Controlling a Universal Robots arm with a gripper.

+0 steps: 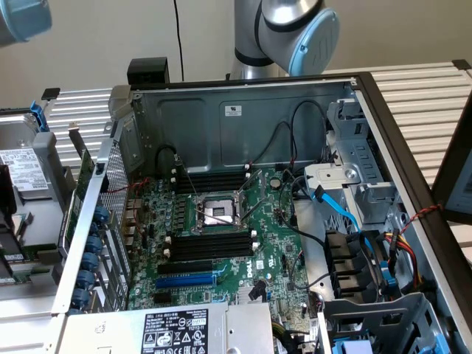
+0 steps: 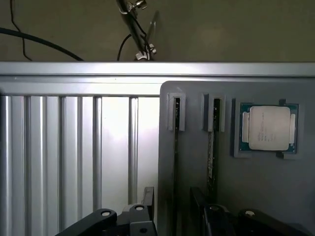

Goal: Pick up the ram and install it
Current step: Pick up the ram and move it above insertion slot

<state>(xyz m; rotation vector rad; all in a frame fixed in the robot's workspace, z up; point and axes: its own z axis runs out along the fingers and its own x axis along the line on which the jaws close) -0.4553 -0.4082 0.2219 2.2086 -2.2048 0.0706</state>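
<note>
The ram (image 2: 210, 157) stands on edge in a grey holder (image 2: 197, 216), a thin dark board reaching away from the fingertips, its near end tucked in beside one finger. The fingers (image 2: 204, 209) are spread wide and hold nothing. A neighbouring slot (image 2: 175, 147) runs straight up the gap between them. Whether a second stick sits in it, I cannot tell.

There's the first worry: the gap looks centred on that neighbouring slot rather than on the labelled board, so a squeeze here may close on the wrong line, or catch the ram off-centre and tilt it against the holder's end clips.

Just past the ram, on its far side from the fingers, a processor chip (image 2: 268, 129) lies in its recess, and a sideways drift could clip it. On the other side of the fingers is the ribbed desk (image 2: 74, 157).

Well apart from the fingers, the computer case (image 1: 243, 110) lies open. Black cables (image 1: 291, 140) hang close to the memory slots (image 1: 210, 247), and I judge them a snag risk.
</note>
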